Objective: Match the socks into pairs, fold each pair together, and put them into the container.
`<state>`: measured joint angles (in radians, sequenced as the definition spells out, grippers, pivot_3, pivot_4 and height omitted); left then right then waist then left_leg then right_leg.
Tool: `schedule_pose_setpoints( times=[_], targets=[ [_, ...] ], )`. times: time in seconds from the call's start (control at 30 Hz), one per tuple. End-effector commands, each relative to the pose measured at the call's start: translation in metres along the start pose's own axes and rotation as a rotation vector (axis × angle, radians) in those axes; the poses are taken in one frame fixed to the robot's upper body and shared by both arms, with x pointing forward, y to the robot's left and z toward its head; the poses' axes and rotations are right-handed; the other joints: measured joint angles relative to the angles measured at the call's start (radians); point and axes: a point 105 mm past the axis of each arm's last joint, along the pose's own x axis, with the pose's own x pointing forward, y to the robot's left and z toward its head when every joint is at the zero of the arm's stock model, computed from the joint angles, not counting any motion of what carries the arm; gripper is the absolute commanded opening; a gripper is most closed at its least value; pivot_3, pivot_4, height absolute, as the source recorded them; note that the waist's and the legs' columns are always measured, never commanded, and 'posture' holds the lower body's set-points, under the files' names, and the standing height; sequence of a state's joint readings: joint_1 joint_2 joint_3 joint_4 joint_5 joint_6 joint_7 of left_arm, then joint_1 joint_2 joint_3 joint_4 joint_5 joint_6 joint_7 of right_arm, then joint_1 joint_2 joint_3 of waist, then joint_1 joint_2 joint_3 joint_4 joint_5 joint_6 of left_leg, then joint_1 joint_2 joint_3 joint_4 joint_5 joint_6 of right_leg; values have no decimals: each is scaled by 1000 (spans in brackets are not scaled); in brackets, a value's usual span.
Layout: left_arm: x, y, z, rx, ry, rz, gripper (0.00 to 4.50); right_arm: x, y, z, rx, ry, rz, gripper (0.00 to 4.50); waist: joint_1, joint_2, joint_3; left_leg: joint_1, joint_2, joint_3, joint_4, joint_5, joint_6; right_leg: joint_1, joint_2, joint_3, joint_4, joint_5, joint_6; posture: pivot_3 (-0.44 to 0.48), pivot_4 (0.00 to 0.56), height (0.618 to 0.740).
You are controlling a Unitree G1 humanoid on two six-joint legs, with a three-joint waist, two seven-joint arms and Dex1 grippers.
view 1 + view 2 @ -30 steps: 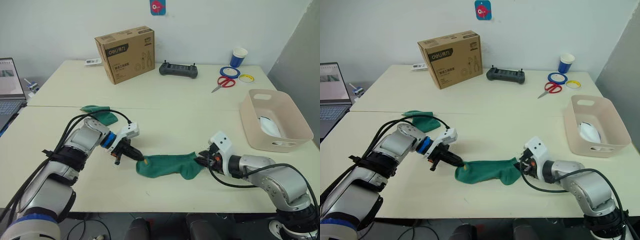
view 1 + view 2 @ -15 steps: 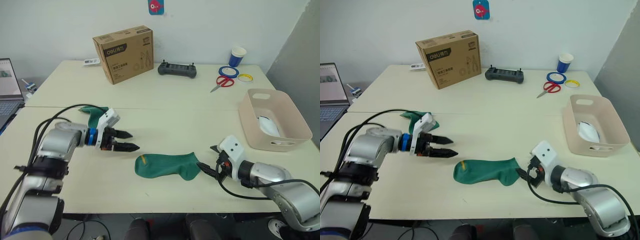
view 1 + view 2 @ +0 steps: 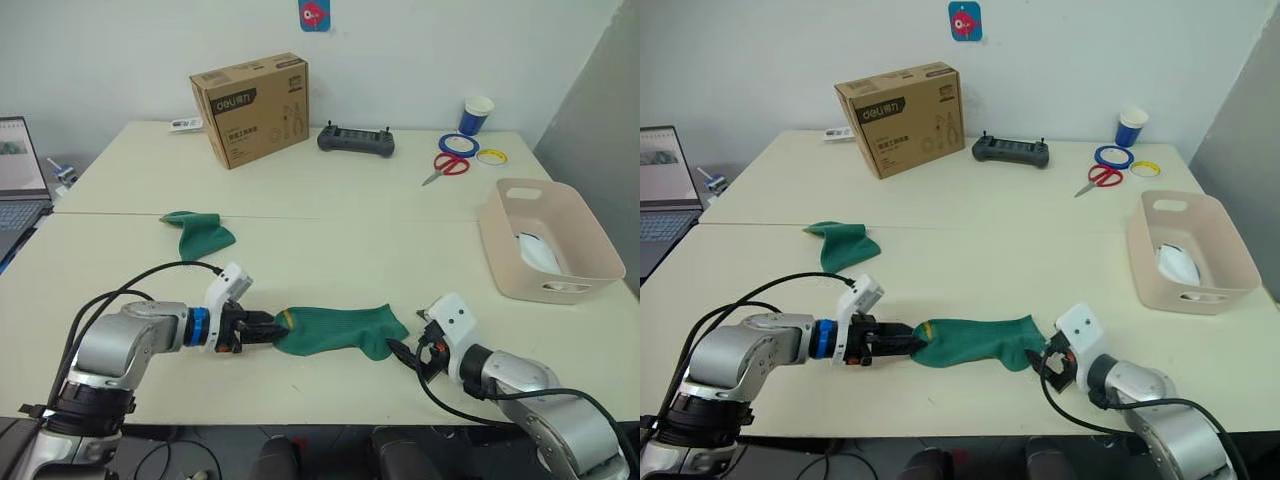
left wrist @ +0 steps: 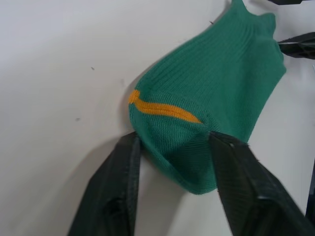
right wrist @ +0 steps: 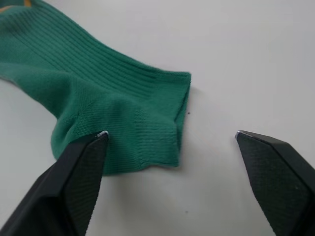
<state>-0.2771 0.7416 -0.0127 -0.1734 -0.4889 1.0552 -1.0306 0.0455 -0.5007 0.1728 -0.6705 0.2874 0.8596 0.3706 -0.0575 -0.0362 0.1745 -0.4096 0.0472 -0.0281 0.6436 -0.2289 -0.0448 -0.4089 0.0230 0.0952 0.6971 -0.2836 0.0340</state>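
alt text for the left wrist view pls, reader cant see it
Close-up of the toe end of a dark green sock with a short orange stripe, lying on a pale table. The left end effector has its two black fingers set on either side of the toe.

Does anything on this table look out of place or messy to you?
Mildly. One green sock lies stretched flat near the table's front edge, while its partner sits crumpled further back, well apart. Nothing looks spilled or damaged. The tub on the right already holds something white.
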Motion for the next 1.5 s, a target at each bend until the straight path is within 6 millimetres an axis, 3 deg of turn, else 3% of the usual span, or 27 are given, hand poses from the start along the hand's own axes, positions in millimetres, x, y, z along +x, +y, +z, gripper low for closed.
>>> schedule_pose_setpoints(
  times=[0.03,0.13,0.3,0.33,0.57,0.87,1.0,1.17,1.3,1.37,1.5],
  targets=[
    [7,-8,-4,3,14,-18,1004,0,4,7,-15,-31,10,3173,0,0,0,0,0,0,0,0,0,0,0,0,0,0,0,0,150,723],
    [10,-3,-7,16,18,21,57,4,10,6,-20,-23,43,2090,1,0,0,0,0,0,0,0,0,1,0,0,0,0,0,0,150,723],
    [2,-1,-8,18,15,35,0,-1,9,2,-31,10,79,236,1,0,0,1,0,1,0,0,0,1,0,0,-1,0,0,0,150,723],
    [-1,-1,-8,17,18,35,0,-3,10,1,-37,21,92,32,1,0,0,1,0,1,0,0,0,1,0,0,-1,0,0,0,150,723],
    [-22,-2,-17,36,67,26,0,-20,16,1,-46,56,194,32,-2,0,0,1,0,1,-2,0,0,1,0,0,-1,-1,-1,0,150,723],
    [-16,0,-18,53,61,26,0,-20,15,-6,-27,123,214,32,1,0,0,2,0,1,-2,0,0,1,-1,1,-1,-3,-5,0,150,723],
    [-11,0,-18,88,36,31,0,-16,11,2,5,76,178,1111,1,0,0,2,0,1,-2,0,0,1,-1,1,-1,-3,-5,0,150,723],
    [-17,5,-8,132,-51,95,1312,-20,4,6,-24,61,139,2953,2,0,0,2,0,2,-2,0,0,1,-1,1,-1,-3,-5,0,150,723],
    [-37,5,-1,89,-161,132,2536,-25,-3,20,-78,24,118,4352,-5,0,0,2,0,1,-2,0,0,1,-1,1,-1,-3,-5,0,150,723],
    [-48,8,0,58,-209,170,3158,-26,-2,36,-120,-35,136,4500,-6,0,0,2,0,1,-2,0,0,1,-1,0,-1,-3,-5,0,150,723],
    [-68,31,-3,4,-307,349,4487,-27,17,99,-255,-302,273,4500,-7,1,1,3,0,2,-2,0,0,1,-1,1,-1,-3,-5,0,150,723]
  ],
)
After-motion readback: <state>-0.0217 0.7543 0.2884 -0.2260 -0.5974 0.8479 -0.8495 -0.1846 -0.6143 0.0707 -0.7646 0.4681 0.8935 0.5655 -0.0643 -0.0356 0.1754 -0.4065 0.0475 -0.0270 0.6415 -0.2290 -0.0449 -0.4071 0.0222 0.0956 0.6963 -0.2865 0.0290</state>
